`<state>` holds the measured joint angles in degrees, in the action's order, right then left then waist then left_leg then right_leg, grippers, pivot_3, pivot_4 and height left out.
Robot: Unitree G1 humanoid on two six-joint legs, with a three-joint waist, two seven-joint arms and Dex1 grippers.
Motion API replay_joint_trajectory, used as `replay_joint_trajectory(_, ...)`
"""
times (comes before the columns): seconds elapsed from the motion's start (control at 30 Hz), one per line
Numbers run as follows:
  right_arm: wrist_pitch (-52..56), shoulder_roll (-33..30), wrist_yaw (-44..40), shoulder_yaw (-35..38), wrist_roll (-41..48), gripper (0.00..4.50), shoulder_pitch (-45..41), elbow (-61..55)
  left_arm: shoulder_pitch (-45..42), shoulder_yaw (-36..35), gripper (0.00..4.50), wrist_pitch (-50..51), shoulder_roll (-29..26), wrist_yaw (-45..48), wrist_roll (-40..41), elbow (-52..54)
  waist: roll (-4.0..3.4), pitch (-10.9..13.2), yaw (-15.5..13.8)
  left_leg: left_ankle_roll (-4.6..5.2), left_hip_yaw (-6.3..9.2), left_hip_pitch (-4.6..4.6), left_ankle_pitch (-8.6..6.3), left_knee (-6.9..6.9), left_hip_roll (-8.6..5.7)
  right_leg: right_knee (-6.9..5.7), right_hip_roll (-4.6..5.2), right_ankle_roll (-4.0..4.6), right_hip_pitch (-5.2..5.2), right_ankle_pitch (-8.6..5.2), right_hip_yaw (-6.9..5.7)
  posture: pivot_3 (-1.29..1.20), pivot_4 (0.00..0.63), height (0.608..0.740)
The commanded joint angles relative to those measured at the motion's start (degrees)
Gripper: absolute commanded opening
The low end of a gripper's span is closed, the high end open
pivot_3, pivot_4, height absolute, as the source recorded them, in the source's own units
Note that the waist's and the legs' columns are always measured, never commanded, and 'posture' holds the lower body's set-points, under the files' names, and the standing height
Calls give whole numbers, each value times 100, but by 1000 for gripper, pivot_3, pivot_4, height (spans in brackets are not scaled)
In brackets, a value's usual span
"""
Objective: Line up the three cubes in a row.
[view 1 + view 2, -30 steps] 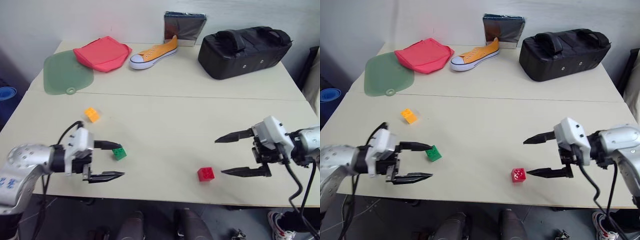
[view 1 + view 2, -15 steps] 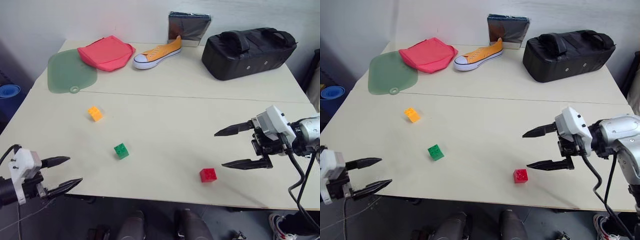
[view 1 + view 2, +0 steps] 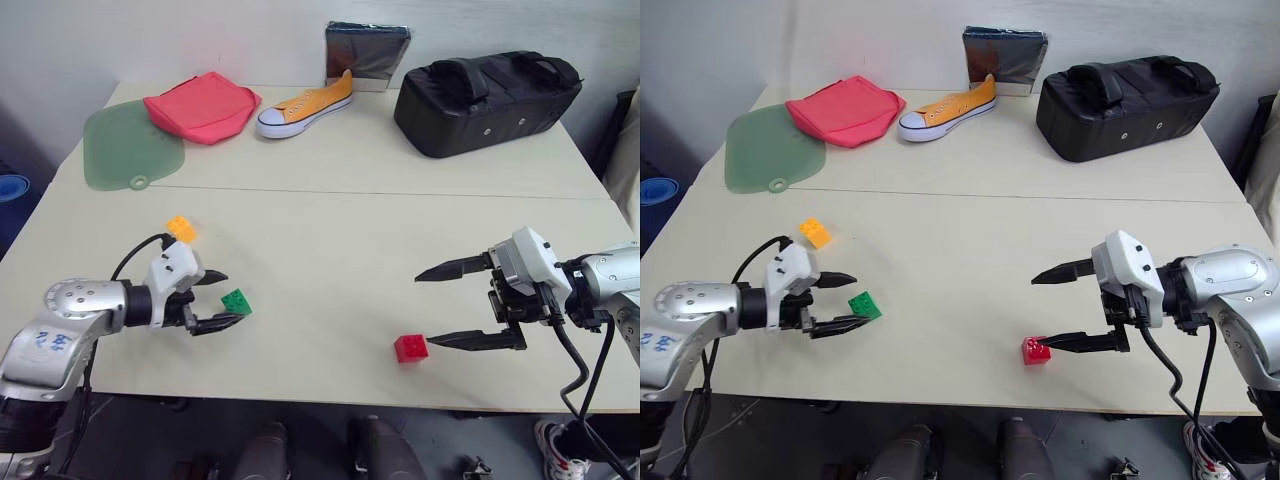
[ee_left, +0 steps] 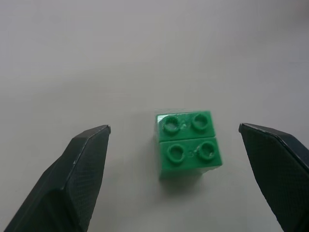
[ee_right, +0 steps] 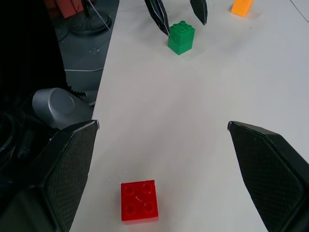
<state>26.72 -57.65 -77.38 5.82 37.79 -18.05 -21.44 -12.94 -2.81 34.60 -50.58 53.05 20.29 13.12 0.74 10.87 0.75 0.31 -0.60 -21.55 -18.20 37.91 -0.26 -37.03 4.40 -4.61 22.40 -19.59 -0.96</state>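
Now left end effector (image 3: 222, 298) spread wide, straddling green cube (image 3: 237, 302) near bench (image 3: 330, 240) front edge; nothing grasped. My worry: off-centre closing tips or skids cube. Right end effector (image 3: 448, 305) also spread, empty.

Indoor test space, most likely a robotics lab or plain workroom. Two pale cream laminate tables (image 3: 400, 215) pushed together against a bare white wall (image 3: 200, 35). The surface holds unrelated props: a black fabric duffel bag (image 3: 485, 100), a single orange canvas sneaker (image 3: 305, 105), a folded red cloth pouch (image 3: 200, 105), a translucent green silicone mat (image 3: 130, 150) and a silvery foil-faced box (image 3: 365, 50). Grey floor (image 3: 790, 430) below the table edge.
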Motion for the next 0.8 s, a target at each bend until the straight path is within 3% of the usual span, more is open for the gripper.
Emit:
replay_joint_trajectory(0.03,3,130,178,75,103,4407,-215,-142,-230,352,4500,-24,147,-175,-279,-92,0,0,2,0,0,0,0,2,0,-1,0,0,0,0,0,0,150,740)
replay_joint_trajectory(0.13,-25,198,229,-2,2,4407,-285,-114,-293,425,4500,-21,330,-179,-240,-142,0,0,-12,-5,1,-1,3,2,0,-1,0,-1,1,0,0,0,150,740)
replay_joint_trajectory(0.17,-16,196,218,-16,2,4469,-286,-116,-273,419,4313,-55,358,-129,-216,-137,0,0,-13,-7,1,-1,4,2,0,0,-1,0,2,0,0,0,150,740)
replay_joint_trajectory(0.27,-26,181,184,-20,4,4500,-259,-140,-170,452,3615,-252,305,46,-251,-100,0,0,-31,-23,1,-2,13,2,0,3,-1,0,2,0,0,0,150,740)
replay_joint_trajectory(0.5,-115,138,161,46,-77,4500,-131,-133,-102,367,1515,-485,187,364,-152,17,0,0,-59,-22,2,-2,13,3,0,5,1,0,0,0,0,0,150,740)
replay_joint_trajectory(0.7,-203,47,134,136,-178,4500,151,-202,-364,705,1522,-1131,144,1135,-118,332,0,0,-63,-23,2,-3,13,2,0,7,1,0,-1,0,0,0,150,740)
replay_joint_trajectory(0.8,-515,-17,9,45,-468,4500,502,-280,-613,1243,1522,-1320,227,1357,-415,509,0,0,-79,-23,2,-3,13,3,0,11,2,0,-4,0,-1,0,150,740)
